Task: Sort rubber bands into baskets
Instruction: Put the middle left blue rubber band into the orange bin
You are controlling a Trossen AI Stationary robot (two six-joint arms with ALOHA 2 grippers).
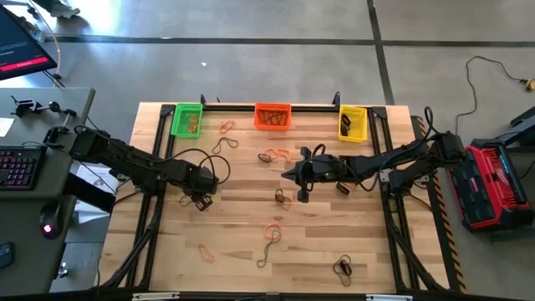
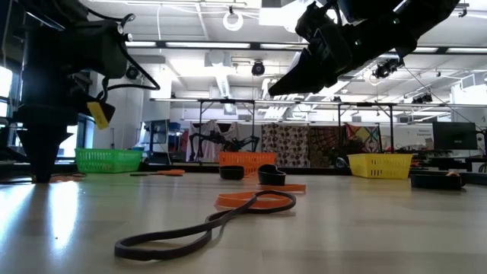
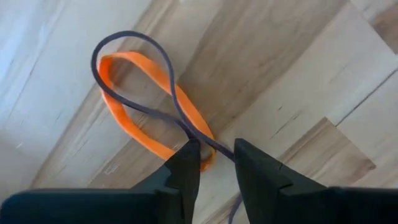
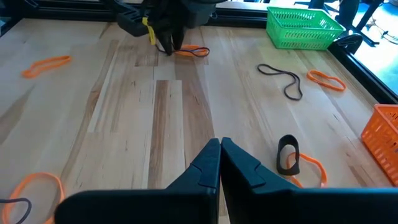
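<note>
Your left gripper (image 3: 216, 158) is down at the table (image 1: 251, 267) on its left side, fingers parted by a narrow gap and closed on nothing yet — a thin dark rubber band (image 3: 134, 74) runs straight into that gap, lying crossed over an orange rubber band (image 3: 146, 99) whose end sits just under the fingertips. Both loops stretch away from the gripper flat on the table, while it points almost straight down, so their long axes lie across the approach, not in line with it. That is what the grab turns on: closing here would likely pinch the dark strand and may catch the orange one beneath it too. The green basket (image 1: 187, 119) is the nearest on this arm's side, at the far edge, with the orange basket (image 1: 272, 116) and yellow basket (image 1: 352, 123) farther along. Your right gripper (image 4: 219, 152) hangs shut and empty above the middle of the table, well apart from this pair.
</note>
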